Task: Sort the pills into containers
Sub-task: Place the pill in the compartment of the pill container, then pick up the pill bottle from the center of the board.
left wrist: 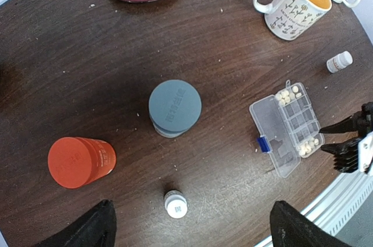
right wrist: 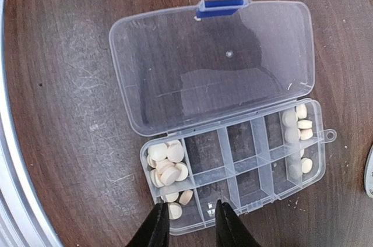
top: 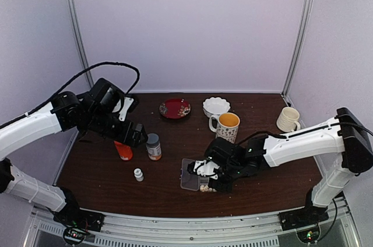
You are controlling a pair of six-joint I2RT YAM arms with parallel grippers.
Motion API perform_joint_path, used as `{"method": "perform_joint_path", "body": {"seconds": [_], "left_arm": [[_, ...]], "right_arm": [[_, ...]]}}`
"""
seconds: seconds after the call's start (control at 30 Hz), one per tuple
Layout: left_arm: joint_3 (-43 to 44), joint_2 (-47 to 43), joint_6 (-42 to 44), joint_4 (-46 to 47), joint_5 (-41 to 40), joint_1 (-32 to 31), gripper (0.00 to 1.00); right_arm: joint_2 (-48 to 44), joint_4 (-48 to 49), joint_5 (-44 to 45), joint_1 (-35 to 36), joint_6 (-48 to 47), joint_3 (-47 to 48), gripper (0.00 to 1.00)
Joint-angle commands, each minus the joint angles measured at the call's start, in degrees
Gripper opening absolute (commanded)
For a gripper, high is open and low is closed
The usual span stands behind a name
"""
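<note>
Hanging just above the long edge of the box (right wrist: 213,63) on its cell side, the right jaws stand a little apart. Between the two black fingers (right wrist: 156,228) only clear plastic shows, so they hold nothing. The box lies on the bench (right wrist: 58,84) with its lid folded flat open, and the blue catch (right wrist: 220,6) is on the side away from the jaws. The cells (right wrist: 204,154) make two rows. The pills (right wrist: 166,165) lie in the cells at both ends, as the right wrist camera sees it. There is a heap in the left end, some more in the cell below it close to the left finger, and a few in the right end.

In the top view the box is at the front of the bench, a little right of the middle. The right arm (top: 303,142) is stretched over it from the right. The left jaws are wide open and hold nothing; their fingers (left wrist: 93,226) stand far apart, high over the bench. Under them are a small bottle (left wrist: 175,204), an orange bottle (left wrist: 80,161) and a grey bottle (left wrist: 174,108), all upright and well apart from the box. At the back stand a plate (top: 175,108), a bowl (top: 216,106), a mug (top: 227,126) and a cream mug (top: 288,119).
</note>
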Motion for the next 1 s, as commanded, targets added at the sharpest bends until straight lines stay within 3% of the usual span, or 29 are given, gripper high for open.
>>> {"method": "perform_joint_path", "body": {"seconds": [0.0, 0.23, 0.4, 0.53, 0.97], "left_arm": [[-2.53, -1.25, -2.10, -0.31, 1.59, 0.11, 0.92], [-9.43, -1.63, -9.82, -0.28, -1.90, -5.22, 0.89], [-12.48, 0.67, -16.91, 1.11, -6.99, -11.47, 0.88], [-14.20, 4.30, -21.03, 1.79, -8.41, -12.78, 0.84], [-12.43, 13.31, -17.96, 3.62, -13.64, -12.72, 0.69]], "right_arm": [[-6.47, 3.85, 0.91, -0.33, 2.36, -2.25, 0.30], [-15.89, 13.65, 0.00, -0.32, 7.67, -7.54, 0.33], [-18.32, 17.93, -0.14, -0.28, 10.35, -9.30, 0.33], [-18.97, 19.28, -0.81, -0.20, 11.48, -10.09, 0.33], [-18.75, 18.51, -2.01, -0.24, 11.55, -10.40, 0.33]]}}
